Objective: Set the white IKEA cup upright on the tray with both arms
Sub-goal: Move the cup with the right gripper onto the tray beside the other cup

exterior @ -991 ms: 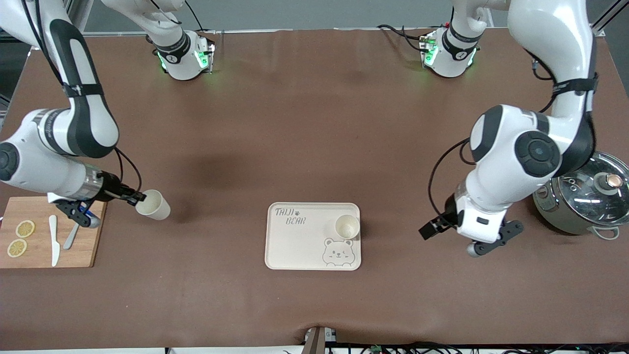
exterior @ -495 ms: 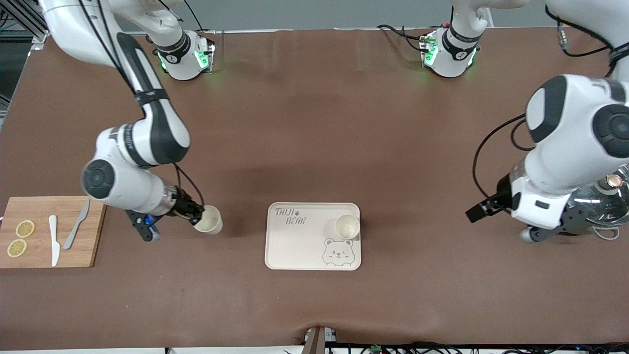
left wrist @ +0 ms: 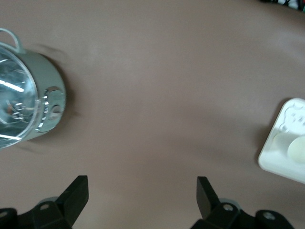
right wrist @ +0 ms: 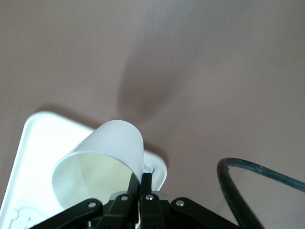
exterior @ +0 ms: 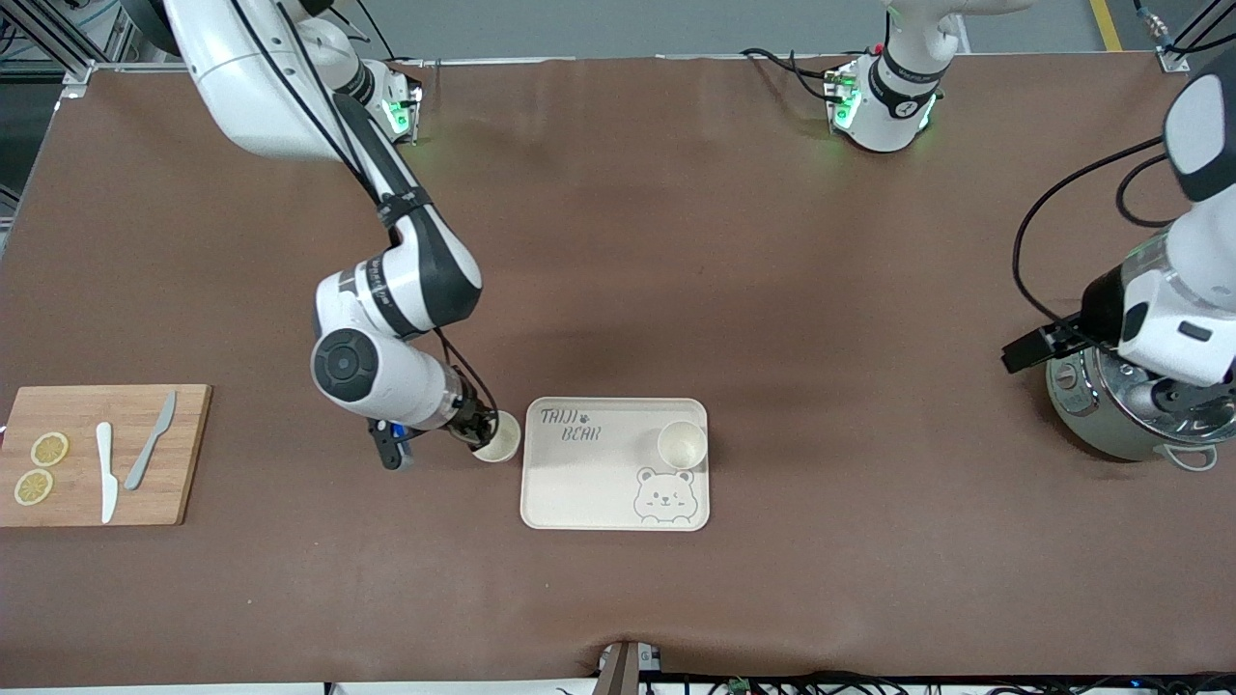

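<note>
Right pincer pinches cup rim, apparently just beside tray — left pincer wide, empty.

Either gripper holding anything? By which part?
Right gripper pinches a white cup by its rim wall, beside the tray. Left gripper is open, empty.

In the front view the left arm was cut off at the 3 o'clock edge, and it covered the top of the steel pot. The left gripper's fingers ran off the left wrist view's 6 o'clock edge. There the tray was cropped and blurred at 3 o'clock. In the right wrist view the held cup hid part of the tray's rim.
</note>
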Motion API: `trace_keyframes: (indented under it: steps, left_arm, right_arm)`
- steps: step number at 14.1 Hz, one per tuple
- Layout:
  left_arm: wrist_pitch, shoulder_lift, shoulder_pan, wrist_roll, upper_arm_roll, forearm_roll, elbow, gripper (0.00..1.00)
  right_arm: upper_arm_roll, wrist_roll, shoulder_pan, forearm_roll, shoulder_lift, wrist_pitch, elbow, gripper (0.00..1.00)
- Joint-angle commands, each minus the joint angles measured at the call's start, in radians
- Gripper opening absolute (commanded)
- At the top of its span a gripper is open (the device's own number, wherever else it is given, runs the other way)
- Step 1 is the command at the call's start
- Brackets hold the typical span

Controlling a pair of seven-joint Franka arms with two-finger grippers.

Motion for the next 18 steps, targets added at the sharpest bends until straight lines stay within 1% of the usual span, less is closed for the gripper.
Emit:
trace_keyframes:
  steps: [1,3,4,5,7,9,10,11,12,13,14,15,16,17,18]
  left_arm:
    - [-0.047,-0.071,0.036,0.071,-0.007,0.023,-0.046,1.0]
    - [-0.041,-0.109,0.036,0.075,-0.006,0.044,-0.085,1.0]
    - [-0.041,-0.123,0.036,0.083,-0.012,0.073,-0.088,1.0]
    - [-0.041,-0.143,0.038,0.104,-0.01,0.075,-0.103,1.0]
    - [-0.027,-0.204,0.077,0.157,-0.013,0.072,-0.17,1.0]
    - [-0.004,-0.249,0.085,0.226,-0.014,0.066,-0.23,1.0]
    - [-0.004,-0.263,0.091,0.227,-0.014,0.064,-0.243,1.0]
    - [-0.007,-0.269,0.097,0.232,-0.014,0.049,-0.244,1.0]
    - [-0.013,-0.27,0.099,0.235,-0.014,0.028,-0.243,1.0]
    - [-0.021,-0.272,0.098,0.235,-0.015,0.021,-0.241,1.0]
    - [-0.027,-0.272,0.098,0.235,-0.015,0.021,-0.235,1.0]
    - [-0.027,-0.27,0.096,0.237,-0.015,0.021,-0.234,1.0]
    - [-0.027,-0.269,0.096,0.237,-0.015,0.021,-0.232,1.0]
    - [-0.027,-0.267,0.094,0.237,-0.017,0.021,-0.229,1.0]
    - [-0.027,-0.267,0.091,0.237,-0.02,0.021,-0.226,1.0]
  right_arm:
    - [-0.007,0.116,0.044,0.032,0.049,-0.013,0.084,0.0]
    - [-0.007,0.165,0.057,0.05,0.063,0.01,0.085,0.0]
    - [-0.007,0.167,0.058,0.088,0.072,0.021,0.085,0.0]
    - [-0.007,0.164,0.06,0.129,0.086,0.027,0.085,0.0]
    - [-0.009,0.161,0.078,0.136,0.1,0.071,0.081,0.0]
    - [-0.009,0.158,0.08,0.131,0.108,0.087,0.077,0.0]
    - [-0.009,0.158,0.08,0.127,0.112,0.087,0.077,0.0]
    - [-0.01,0.159,0.081,0.122,0.115,0.087,0.077,0.09]
    - [-0.01,0.159,0.083,0.107,0.117,0.087,0.077,0.25]
    - [-0.01,0.161,0.083,0.081,0.118,0.088,0.075,0.26]
    - [-0.01,0.161,0.083,0.073,0.126,0.088,0.074,0.26]
    - [-0.01,0.162,0.084,0.073,0.129,0.088,0.075,0.31]
    - [-0.01,0.168,0.086,0.073,0.127,0.087,0.075,0.54]
    - [-0.01,0.173,0.086,0.073,0.126,0.085,0.075,0.88]
    - [-0.012,0.174,0.086,0.073,0.121,0.085,0.075,1.0]
